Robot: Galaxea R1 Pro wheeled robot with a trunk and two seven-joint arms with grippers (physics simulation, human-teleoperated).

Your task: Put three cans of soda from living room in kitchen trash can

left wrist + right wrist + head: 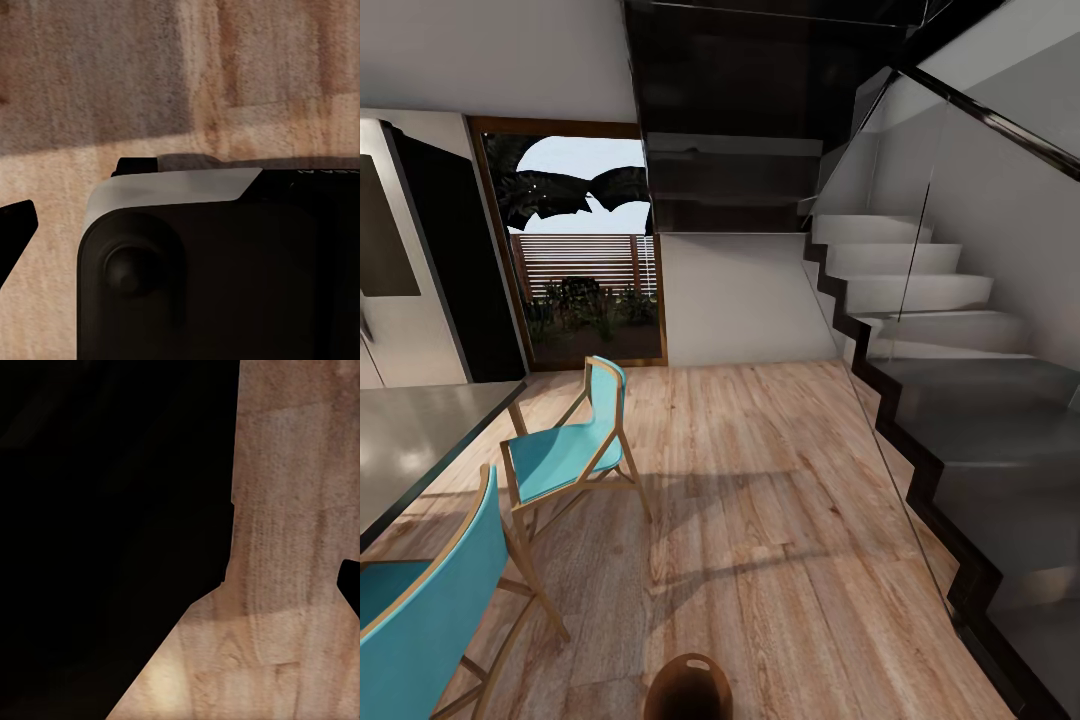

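A wood floor (760, 520) runs to a staircase (950, 330) behind a glass panel, cut off at the right edge. A fridge (400, 260) and a grey table (410, 440) are cropped at the left. Two teal chairs (570, 450) stand by the table, the nearer one partly out of frame. The trash can (690, 688) sits at the bottom edge, only its rim and slot showing. Both wrist views give dark robot parts over floor; whether either gripper is spread or pressed together cannot be told.
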